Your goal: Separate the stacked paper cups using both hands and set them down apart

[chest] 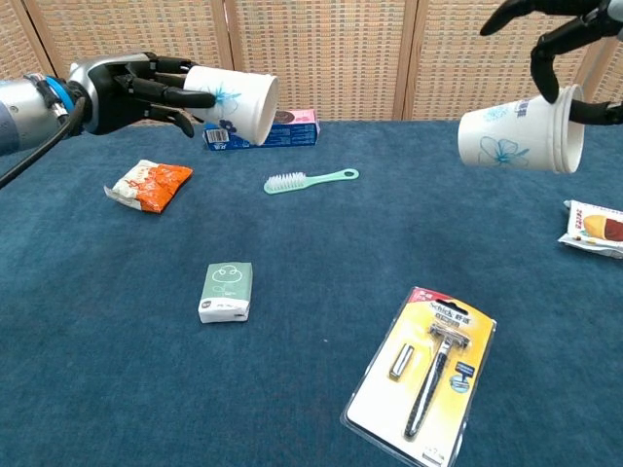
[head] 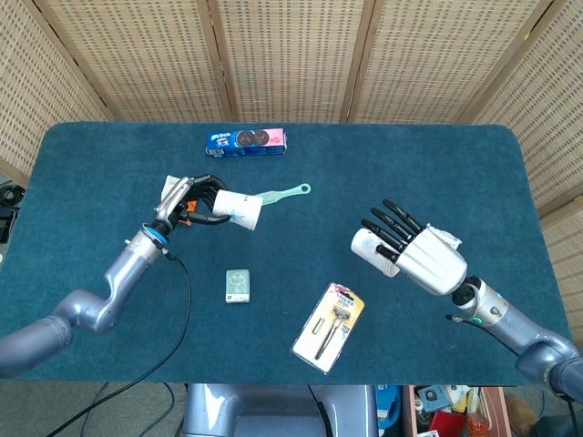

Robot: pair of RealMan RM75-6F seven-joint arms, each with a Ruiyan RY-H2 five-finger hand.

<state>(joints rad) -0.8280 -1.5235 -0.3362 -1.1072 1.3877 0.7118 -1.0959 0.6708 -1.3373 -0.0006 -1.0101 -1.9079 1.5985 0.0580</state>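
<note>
A white paper cup and a stack of cups with blue flower prints are apart, each held sideways above the table. My left hand (head: 194, 197) (chest: 136, 89) grips one cup (head: 239, 208) (chest: 234, 100) at the left, its mouth pointing right. Over the right side my right hand (head: 414, 252) (chest: 560, 29) holds the nested stack of cups, its rim toward the right in the chest view. Only the fingers of the right hand show in the chest view.
On the blue table (head: 109, 164) lie an orange snack packet (chest: 148, 184), a blue cookie box (head: 246, 141), a green brush (chest: 310, 179), a small green pack (head: 237, 285), a razor blister pack (head: 328, 326) and a wrapped snack (chest: 594, 227) at the right edge.
</note>
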